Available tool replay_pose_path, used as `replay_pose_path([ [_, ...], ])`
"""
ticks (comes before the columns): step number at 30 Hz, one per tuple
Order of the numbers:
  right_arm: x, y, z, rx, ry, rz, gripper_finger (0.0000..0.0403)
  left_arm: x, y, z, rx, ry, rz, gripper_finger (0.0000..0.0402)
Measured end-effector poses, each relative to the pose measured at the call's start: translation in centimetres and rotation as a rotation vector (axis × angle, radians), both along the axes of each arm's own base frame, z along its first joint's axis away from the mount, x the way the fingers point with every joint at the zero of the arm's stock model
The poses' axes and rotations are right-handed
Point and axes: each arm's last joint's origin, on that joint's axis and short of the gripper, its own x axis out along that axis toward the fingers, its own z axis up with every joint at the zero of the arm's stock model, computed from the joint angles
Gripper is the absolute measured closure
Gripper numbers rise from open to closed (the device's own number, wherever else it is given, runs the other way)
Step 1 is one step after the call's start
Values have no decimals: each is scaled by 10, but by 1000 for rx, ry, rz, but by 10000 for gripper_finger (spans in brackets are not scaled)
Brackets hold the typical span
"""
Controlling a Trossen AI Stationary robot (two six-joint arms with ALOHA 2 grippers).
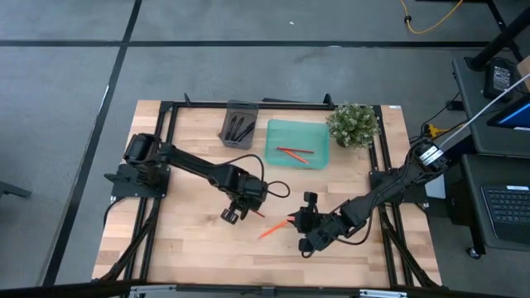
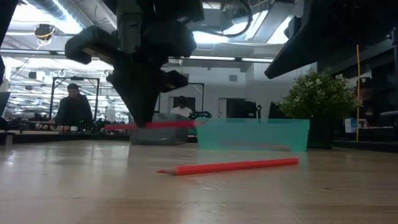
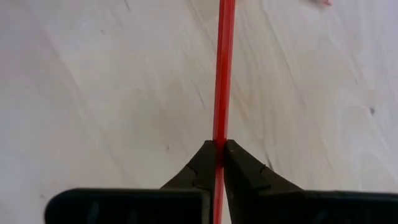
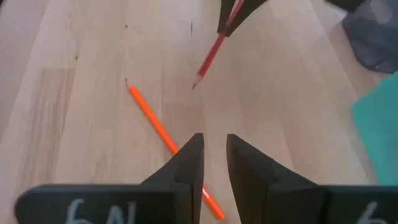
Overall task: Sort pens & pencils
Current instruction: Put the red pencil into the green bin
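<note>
Left gripper (image 1: 238, 210): centre of the high view, left of middle; its dark wedge-shaped fingers (image 3: 205, 165) are pinched on a red pencil (image 3: 222, 74), which runs straight out between them.
Right gripper (image 1: 307, 222): lower centre of the high view; its two blunt black fingers (image 4: 189, 162) are spread a little with nothing between them, hanging over an orange pencil (image 4: 155, 124).
Held pencil: thin, smooth, red; the low view shows it as a level red bar (image 2: 152, 125) lifted clear of the table, and the right wrist view shows its sharpened tip (image 4: 208, 59) pointing down toward the wood.
Loose pencil: orange, slim and straight, lying flat on the table (image 1: 273, 229); the low view shows it across the foreground with its point to the left of the frame (image 2: 230, 166).
Table (image 1: 190, 240): pale wooden planks with visible grain, framed by black rails.
Teal tray (image 1: 319, 132): shallow, rectangular, translucent plastic at upper centre of the high view; two red-orange pencils (image 1: 294, 154) lie inside it.
Grey tray (image 1: 247, 109): dark, narrower, just left of the teal tray; several black pens (image 1: 240, 128) lie inside.
Potted plant (image 1: 354, 124): small bushy green leaves, right of the teal tray.
Only in the low view: people seated at desks in the room beyond the table (image 2: 73, 106).
Only in the high view: the contents of both trays.
</note>
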Motion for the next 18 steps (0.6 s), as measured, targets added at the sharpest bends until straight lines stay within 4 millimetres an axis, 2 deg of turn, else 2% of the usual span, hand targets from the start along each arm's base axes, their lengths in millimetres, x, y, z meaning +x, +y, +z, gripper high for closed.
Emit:
replay_pose_path([
  [13, -1, 1, 0, 3, 2, 0, 331, -14, 5, 44, 35, -144, 53, 388],
  [18, -1, 1, 0, 9, -2, -7, 331, -30, 9, 44, 68, -191, 105, 388],
])
